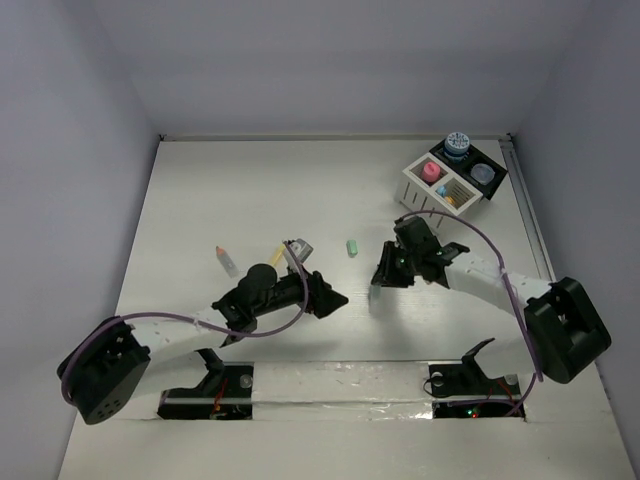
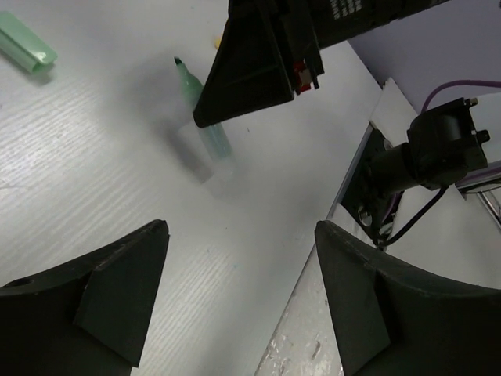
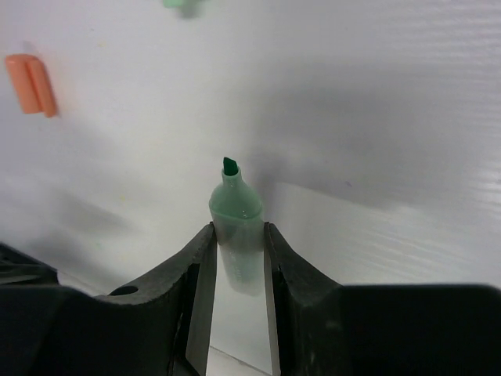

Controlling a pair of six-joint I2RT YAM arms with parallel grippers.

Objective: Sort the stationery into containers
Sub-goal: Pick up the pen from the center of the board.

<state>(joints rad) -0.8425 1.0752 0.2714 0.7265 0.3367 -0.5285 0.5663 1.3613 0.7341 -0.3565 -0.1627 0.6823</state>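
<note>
The white counter (image 1: 200, 180) stretches wide. At its far right corner sits the white slatted box (image 1: 420, 196), joined to a black tray (image 1: 497, 181), with a pink-capped bottle (image 1: 432, 172) standing in one of the box's compartments. Near the middle, the right pincer (image 3: 237, 229) is clenched on an uncapped green marker (image 3: 235, 205), whose tip points away from the jaws. Close beside it hangs the left pincer (image 2: 241, 235), its fingers spread apart and holding nothing. A green cap (image 1: 352, 246) lies loose on the counter just beyond them, and an orange cap (image 3: 31, 84) lies off to one side.
</note>
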